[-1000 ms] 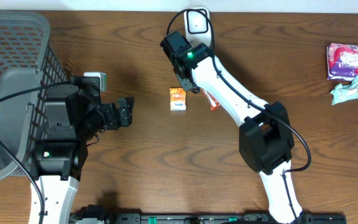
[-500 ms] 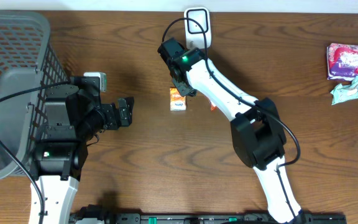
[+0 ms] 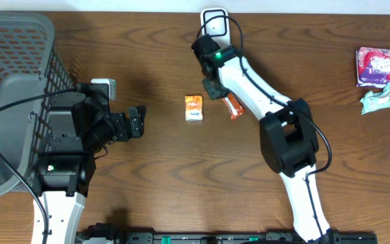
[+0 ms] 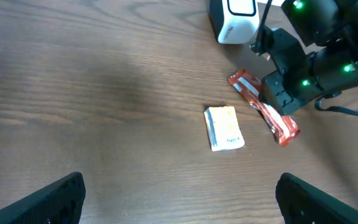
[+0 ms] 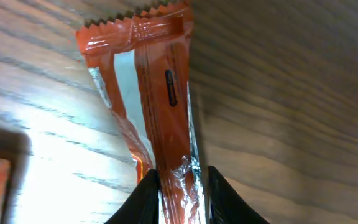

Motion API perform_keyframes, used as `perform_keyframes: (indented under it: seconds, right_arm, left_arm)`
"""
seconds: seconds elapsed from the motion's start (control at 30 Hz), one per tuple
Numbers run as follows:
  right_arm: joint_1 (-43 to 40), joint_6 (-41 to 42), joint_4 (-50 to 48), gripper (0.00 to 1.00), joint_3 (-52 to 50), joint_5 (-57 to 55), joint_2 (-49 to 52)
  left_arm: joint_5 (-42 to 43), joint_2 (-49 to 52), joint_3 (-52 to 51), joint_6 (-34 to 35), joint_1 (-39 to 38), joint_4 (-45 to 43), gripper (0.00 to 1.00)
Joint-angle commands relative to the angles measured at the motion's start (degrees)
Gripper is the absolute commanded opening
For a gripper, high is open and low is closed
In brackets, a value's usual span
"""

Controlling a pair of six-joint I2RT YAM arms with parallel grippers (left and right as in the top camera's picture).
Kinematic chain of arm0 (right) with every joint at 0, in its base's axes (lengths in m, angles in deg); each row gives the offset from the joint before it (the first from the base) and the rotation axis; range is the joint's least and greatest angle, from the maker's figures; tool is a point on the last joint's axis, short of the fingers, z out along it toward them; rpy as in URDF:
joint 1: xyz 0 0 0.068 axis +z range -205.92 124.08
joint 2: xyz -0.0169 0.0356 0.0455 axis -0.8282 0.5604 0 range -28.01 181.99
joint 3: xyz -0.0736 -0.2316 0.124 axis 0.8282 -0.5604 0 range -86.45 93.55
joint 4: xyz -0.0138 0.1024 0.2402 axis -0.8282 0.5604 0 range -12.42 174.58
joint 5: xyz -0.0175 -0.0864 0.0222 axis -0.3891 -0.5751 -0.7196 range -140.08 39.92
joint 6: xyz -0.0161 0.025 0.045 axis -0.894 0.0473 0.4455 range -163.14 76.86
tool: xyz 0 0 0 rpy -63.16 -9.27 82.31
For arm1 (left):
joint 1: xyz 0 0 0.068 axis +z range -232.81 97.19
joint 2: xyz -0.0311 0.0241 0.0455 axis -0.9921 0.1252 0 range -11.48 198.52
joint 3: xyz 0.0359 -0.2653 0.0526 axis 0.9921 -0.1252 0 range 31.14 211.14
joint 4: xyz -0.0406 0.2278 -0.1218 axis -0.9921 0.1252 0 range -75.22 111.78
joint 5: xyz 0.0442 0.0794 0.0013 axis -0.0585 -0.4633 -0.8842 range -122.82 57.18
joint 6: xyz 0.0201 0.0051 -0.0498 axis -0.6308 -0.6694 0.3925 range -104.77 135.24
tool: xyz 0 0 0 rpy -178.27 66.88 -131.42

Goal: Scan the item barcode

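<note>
Where the right tool narrows its two black fingers, they are still part open over the orange foil packet. The packet is a long flat sachet with a zigzag-cut far edge, a raised back seam and a silvery-white panel. Its near end runs out of the close view past the fingers, and the small dark mark on the seam is too blurred to read. From overhead the packet sits near the small orange-and-white box, below the rounded white scanner, on the dark wood-grain table. It lies on the wood. The left tool stands wide open and empty beside the grey mesh basket, its fingers cut off at the frame's bottom corners.
</note>
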State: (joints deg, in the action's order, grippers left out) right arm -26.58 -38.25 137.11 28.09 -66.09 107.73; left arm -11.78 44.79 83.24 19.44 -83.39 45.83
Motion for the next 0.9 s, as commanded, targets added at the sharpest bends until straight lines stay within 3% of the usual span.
perform_keyframes:
  seconds: [0.0,0.37,0.77,0.87]
  right_arm:
    - [-0.83,-0.7,-0.2,0.2,-0.35,1.44,0.35]
    - [-0.74,-0.87,1.16,0.16,1.03,-4.31,-0.46]
    - [3.82,-2.4,3.54,0.26,4.28,-11.04,-0.66]
    - [5.66,-2.45,4.11,0.21,4.24,-10.84,-0.63]
  left_arm:
    - [0.31,0.22,-0.26,-0.76,0.2,-0.07,0.97]
    - [0.31,0.22,-0.26,-0.76,0.2,-0.07,0.97]
    - [0.31,0.22,-0.26,-0.76,0.2,-0.07,0.97]
    - [0.31,0.22,-0.26,-0.76,0.2,-0.07,0.97]
